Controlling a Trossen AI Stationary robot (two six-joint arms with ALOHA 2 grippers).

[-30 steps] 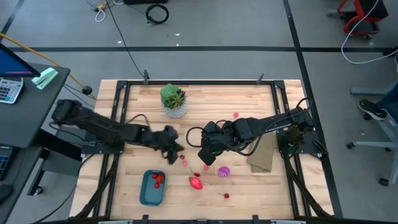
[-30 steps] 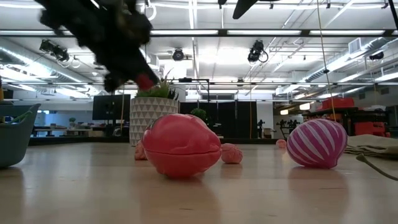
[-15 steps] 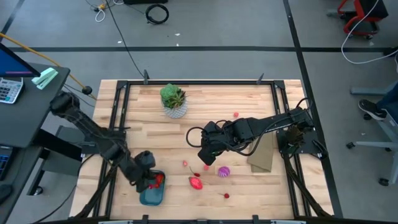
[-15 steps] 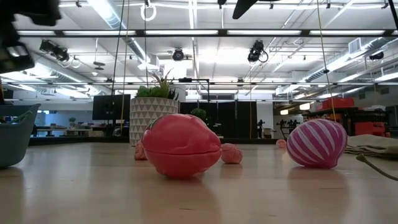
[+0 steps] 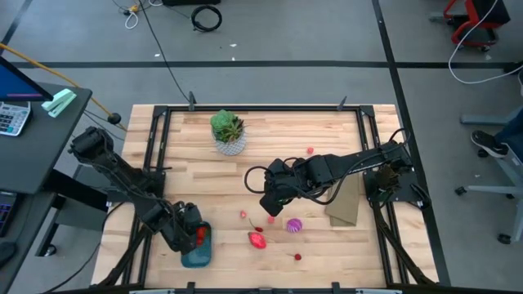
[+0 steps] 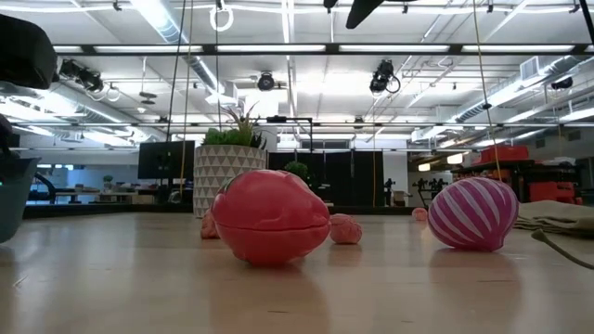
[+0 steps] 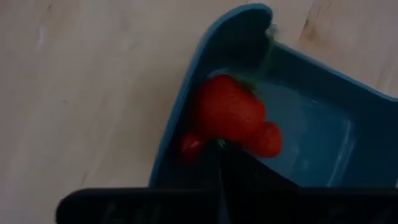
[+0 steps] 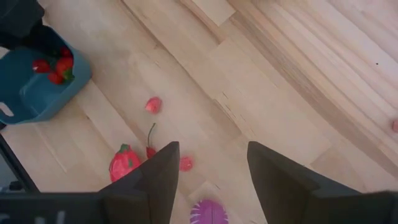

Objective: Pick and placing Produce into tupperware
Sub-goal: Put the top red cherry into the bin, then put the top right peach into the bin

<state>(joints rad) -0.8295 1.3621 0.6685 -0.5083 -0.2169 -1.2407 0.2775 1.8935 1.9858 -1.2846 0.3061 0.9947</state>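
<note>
The blue tupperware [image 5: 196,251] sits near the table's near left corner and holds a strawberry [image 7: 230,115] and small red pieces [image 7: 267,140]. My left gripper [image 5: 190,237] hangs shut just over its left rim [image 7: 180,118]. The oval red-pink piece [image 5: 258,240], the purple ribbed ball [image 5: 293,224] and loose small red pieces [image 5: 243,215] lie on the wood at centre. My right gripper [image 8: 211,180] hovers open above them, with the ball [image 8: 208,213] just beyond its fingers, touching nothing. My left gripper's shut fingers [image 7: 249,174] point steeply down into the tupperware and end right beside a small red piece [image 7: 189,148]. Whether they touch or hold it, I cannot tell.
A green plant in a white pot [image 5: 228,131] stands at the far middle. A tan cloth [image 5: 345,204] lies right of the right gripper. Black frame rails [image 5: 155,155] run along the table's sides. Bare wood lies between the tupperware and the oval piece.
My left gripper, with a small red piece at its fingertips in the first frame, has swung from the table's middle toward the near left corner, sunk over the tupperware and tipped to point more steeply down. It has left the low view toward the left.
</note>
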